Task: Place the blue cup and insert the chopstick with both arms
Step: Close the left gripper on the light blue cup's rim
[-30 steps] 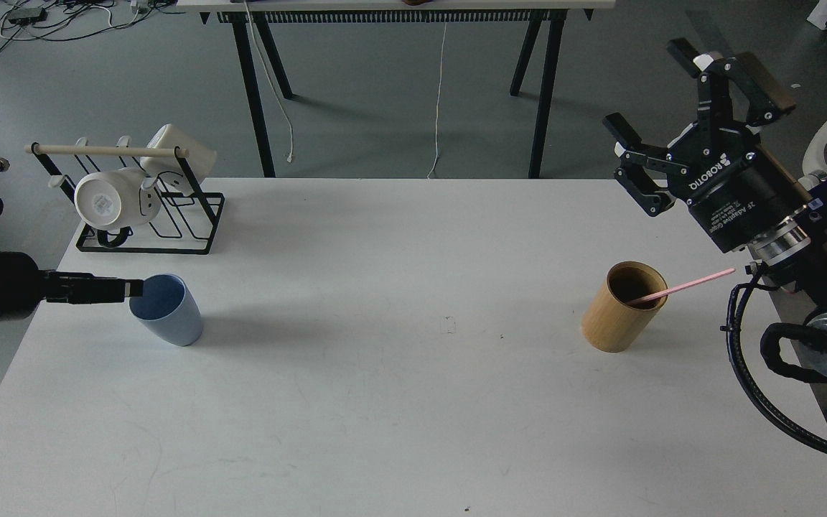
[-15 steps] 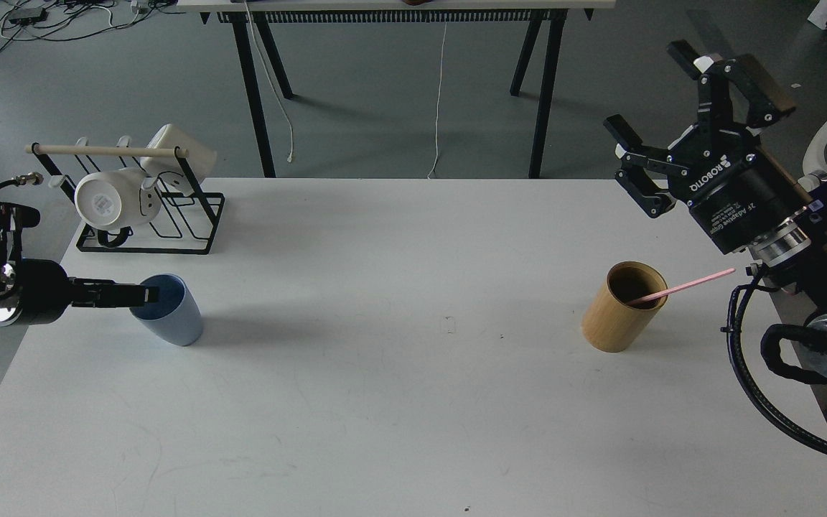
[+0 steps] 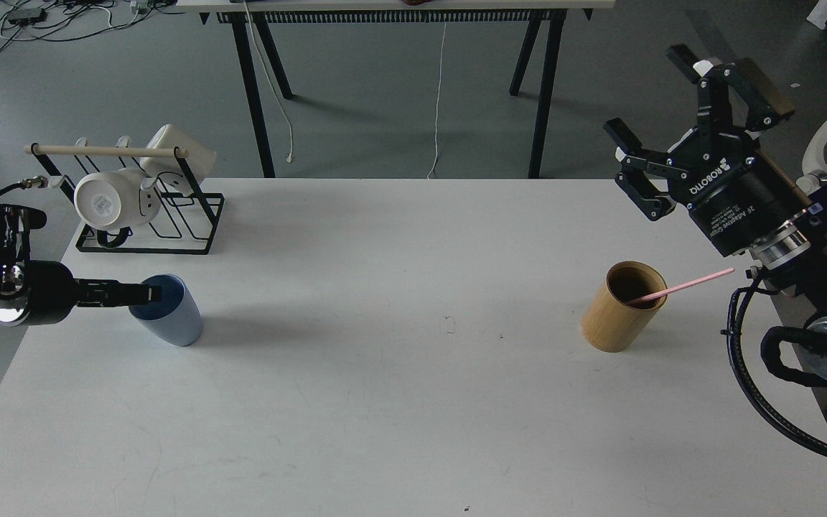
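The blue cup (image 3: 175,324) stands upright on the white table (image 3: 399,402) at the left. My left gripper (image 3: 149,294) reaches in slanting steeply down from the left edge, its tip over the cup's near rim. It is seen edge-on, so its fingers cannot be told apart. The pink chopstick (image 3: 688,286) leans out to the right of a tan bamboo cylinder (image 3: 613,323) at the right. My right gripper (image 3: 645,92) is open and empty, raised above and behind the cylinder.
A black wire rack (image 3: 169,230) with a beige rod and white mugs (image 3: 108,201) stands at the back left, just behind the blue cup. A dark-legged table (image 3: 399,43) stands on the floor beyond. Cables hang by my right arm.
My left gripper has moved down a little, still over the blue cup's rim. The right gripper has barely shifted. Cup and chopstick have not moved.
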`<act>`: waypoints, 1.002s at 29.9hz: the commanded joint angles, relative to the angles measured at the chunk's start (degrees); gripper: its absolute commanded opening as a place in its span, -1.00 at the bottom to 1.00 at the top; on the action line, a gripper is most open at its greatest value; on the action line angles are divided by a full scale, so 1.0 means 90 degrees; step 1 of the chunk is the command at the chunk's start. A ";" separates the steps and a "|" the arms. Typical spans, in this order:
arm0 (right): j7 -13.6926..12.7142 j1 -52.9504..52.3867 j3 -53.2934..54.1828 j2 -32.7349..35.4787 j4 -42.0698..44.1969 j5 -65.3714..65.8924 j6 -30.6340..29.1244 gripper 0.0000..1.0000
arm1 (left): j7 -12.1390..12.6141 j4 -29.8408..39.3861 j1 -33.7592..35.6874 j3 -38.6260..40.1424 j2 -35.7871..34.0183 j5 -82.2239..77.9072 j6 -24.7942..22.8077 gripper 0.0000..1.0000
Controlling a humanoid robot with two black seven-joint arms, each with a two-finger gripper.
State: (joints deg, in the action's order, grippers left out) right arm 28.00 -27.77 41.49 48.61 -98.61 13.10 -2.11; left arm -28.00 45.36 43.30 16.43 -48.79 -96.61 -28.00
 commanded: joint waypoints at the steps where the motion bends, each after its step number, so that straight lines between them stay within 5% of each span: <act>1: 0.0000 0.0010 -0.0001 0.0000 0.0000 0.0000 0.0000 0.85 | 0.0000 0.0009 -0.0025 0.0000 -0.0009 0.0002 0.0000 0.49; 10: 0.0000 0.0049 -0.0001 0.0000 0.0009 0.0000 0.0000 0.85 | 0.0000 0.0009 -0.0084 -0.0010 0.0001 -0.0008 0.0000 0.22; 13: 0.0000 0.0058 -0.0001 0.0009 0.0009 0.0000 0.0000 0.85 | 0.0000 0.0009 -0.0065 -0.0049 0.0001 -0.0008 0.0000 -0.05; 21: 0.0000 0.0117 0.0009 0.0009 0.0009 0.0000 0.0000 0.85 | 0.0000 -0.0001 -0.0084 -0.0058 0.0010 0.0002 0.0000 -0.17; 30: 0.0000 0.0117 0.0009 0.0009 0.0000 0.0000 0.0000 0.85 | 0.0000 -0.0001 -0.0094 -0.0058 0.0089 0.0002 0.0000 -0.83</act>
State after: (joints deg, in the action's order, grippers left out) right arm 28.00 -26.72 41.53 48.69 -98.61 13.10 -2.11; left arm -28.00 45.35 42.54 15.91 -48.14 -96.60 -28.00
